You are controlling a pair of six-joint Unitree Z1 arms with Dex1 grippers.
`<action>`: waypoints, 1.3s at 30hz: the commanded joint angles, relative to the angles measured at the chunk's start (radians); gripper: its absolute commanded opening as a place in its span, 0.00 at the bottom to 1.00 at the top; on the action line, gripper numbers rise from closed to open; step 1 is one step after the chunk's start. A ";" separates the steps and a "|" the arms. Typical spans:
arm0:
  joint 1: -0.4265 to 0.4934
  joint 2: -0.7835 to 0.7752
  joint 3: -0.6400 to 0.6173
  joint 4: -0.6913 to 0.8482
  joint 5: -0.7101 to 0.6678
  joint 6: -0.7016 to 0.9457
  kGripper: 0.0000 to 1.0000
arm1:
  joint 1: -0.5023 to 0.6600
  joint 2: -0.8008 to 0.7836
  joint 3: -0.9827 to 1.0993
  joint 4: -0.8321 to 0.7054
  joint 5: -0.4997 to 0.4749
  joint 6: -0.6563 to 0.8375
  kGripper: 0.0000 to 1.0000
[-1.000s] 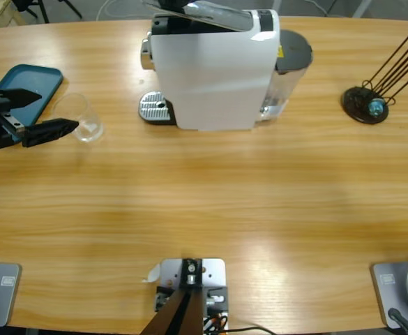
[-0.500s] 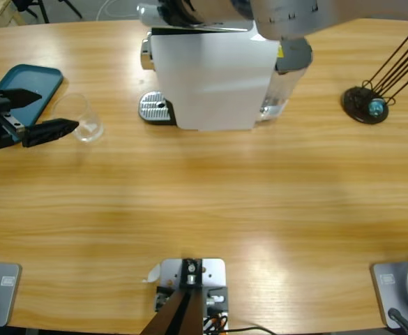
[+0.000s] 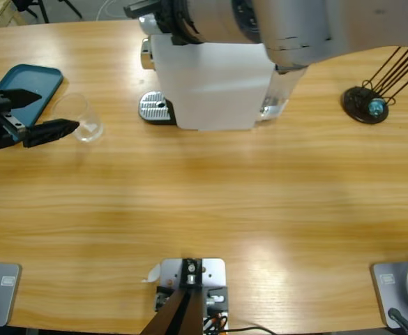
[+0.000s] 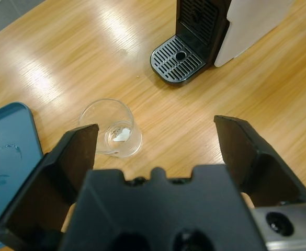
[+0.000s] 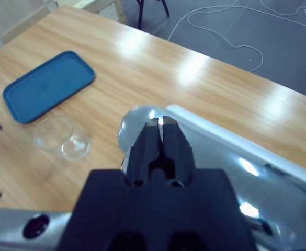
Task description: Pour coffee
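Fingers of the left gripper (image 3: 40, 112) stood wide apart, well above the tabletop (image 3: 204, 195), with nothing between them; one tip lay over the blue tray (image 3: 24, 85), the other just beside the clear glass cup (image 3: 78, 117). In the left wrist view the cup (image 4: 112, 128) sat upright ahead of the spread fingers, toward the left one, not centred in the gap, well apart from the drip grate (image 4: 177, 58). Risk judged from this: a forward push on that line could let the near finger clip the rim and tip or skid the cup, since thin glass slides easily on smooth wood. The left gripper slanted downward, coming in from the left edge. Rightward, the white coffee machine (image 3: 210, 84) stood at the far middle, its grate (image 3: 155, 107) bare, no cup under the spout. The right arm showed as a large silver body across the machine's top, reaching in from the upper right. The right gripper (image 5: 159, 130) had its fingers pressed together, empty, tips at or just over the chrome lever (image 5: 215, 151) on top of the machine; contact could not be told. Second risk: closed tips on polished metal could slip off sideways when pressing, or brewing could start with no cup in place and spill on the grate. A black wire stand (image 3: 366, 103) stood at the far right, clear of both arms.
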State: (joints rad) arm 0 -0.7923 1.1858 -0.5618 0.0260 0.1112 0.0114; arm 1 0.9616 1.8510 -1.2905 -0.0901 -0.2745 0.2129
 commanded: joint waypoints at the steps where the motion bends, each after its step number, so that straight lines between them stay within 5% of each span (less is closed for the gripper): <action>1: 0.098 0.031 0.034 -0.057 0.070 -0.017 1.00 | -0.032 -0.171 -0.020 0.269 0.193 -0.100 0.99; 5: 0.112 0.094 0.038 -0.095 0.070 -0.045 0.99 | -0.032 -0.262 -0.028 0.457 0.194 -0.125 1.00; 12: 0.113 0.149 0.184 -0.255 0.067 -0.122 0.99 | -0.032 -0.469 0.177 0.564 0.193 -0.102 1.00; 39: 0.112 0.530 0.231 -0.628 0.193 -0.172 0.97 | -0.032 -0.428 0.225 0.518 0.207 -0.059 1.00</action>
State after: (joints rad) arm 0 -0.6873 1.6032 -0.3582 -0.5036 0.2868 -0.1520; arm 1 0.9417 1.3850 -1.1071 0.4439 -0.0920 0.1376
